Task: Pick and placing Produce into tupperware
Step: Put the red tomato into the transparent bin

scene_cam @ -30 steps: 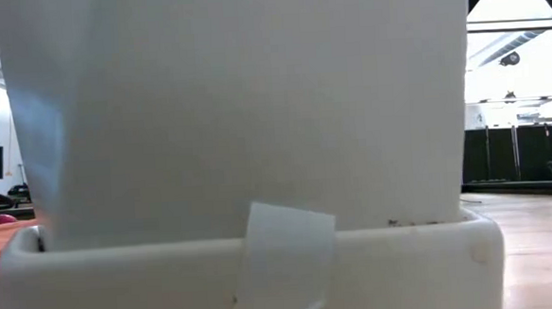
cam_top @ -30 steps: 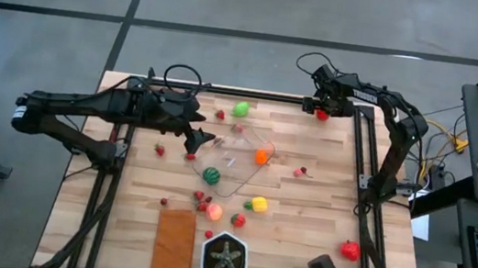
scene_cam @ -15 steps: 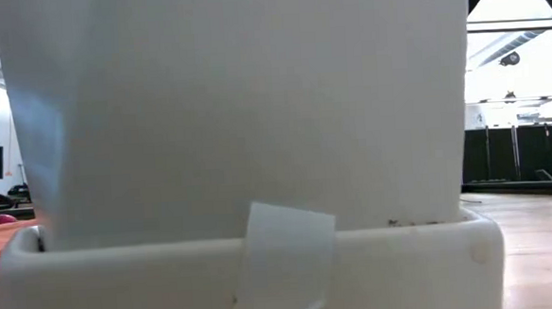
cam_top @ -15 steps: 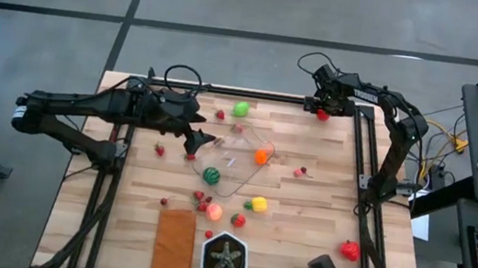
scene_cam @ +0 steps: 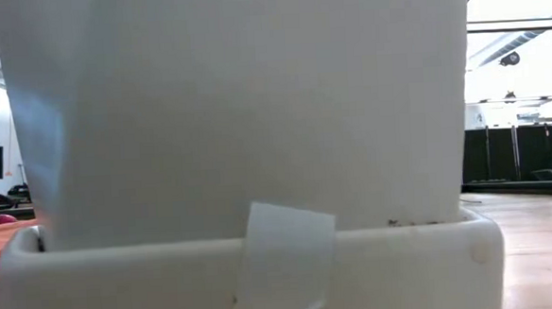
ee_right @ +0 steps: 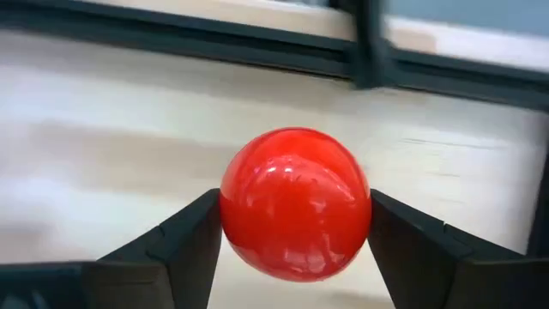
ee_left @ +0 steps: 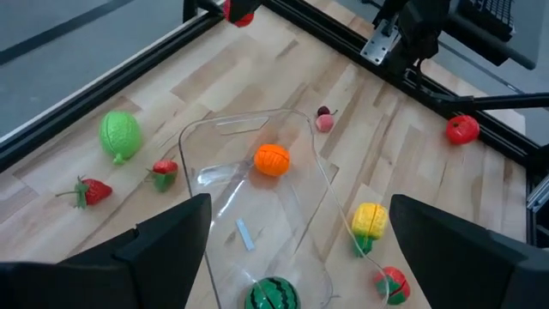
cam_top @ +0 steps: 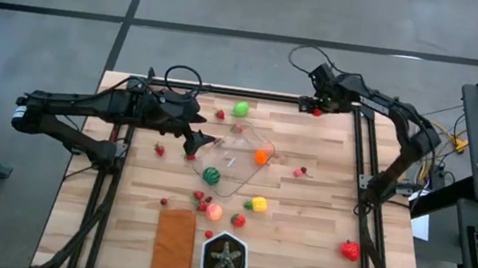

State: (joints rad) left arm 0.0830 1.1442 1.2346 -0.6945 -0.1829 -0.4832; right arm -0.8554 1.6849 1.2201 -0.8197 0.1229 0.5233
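Observation:
The clear tupperware (cam_top: pixel 240 157) lies mid-table with an orange fruit (cam_top: pixel 261 156) inside; it also shows in the left wrist view (ee_left: pixel 257 197). A striped watermelon (cam_top: pixel 211 175) sits at its near left corner. Loose produce lies around it: a green fruit (cam_top: pixel 240 109), a yellow pepper (cam_top: pixel 258 204), a red tomato (cam_top: pixel 349 250). My left gripper (cam_top: pixel 204 139) is open and empty just left of the tupperware. My right gripper (cam_top: pixel 316 110) is at the far edge, shut on a red ball-shaped fruit (ee_right: pixel 294 206). My right gripper pinches the round red fruit by its two opposite sides (ee_right: pixel 233 215) between its two fingers. The fruit sits between the fingertips (ee_right: pixel 184 236), over the far edge of the table. It is clear of the wood.
A green star-shaped plant in a white-rimmed hexagonal pot (cam_top: pixel 224 258) and a flat orange-brown rectangle (cam_top: pixel 172 246) lie at the near edge. Black frame rails (cam_top: pixel 358 159) run along the table's sides. A white box (scene_cam: pixel 246 128) fills the low view.
My right gripper has shifted a little toward the table's far left with the red fruit still between its fingers, and that arm's elbow has swung outward to the right. My left arm has kept still.

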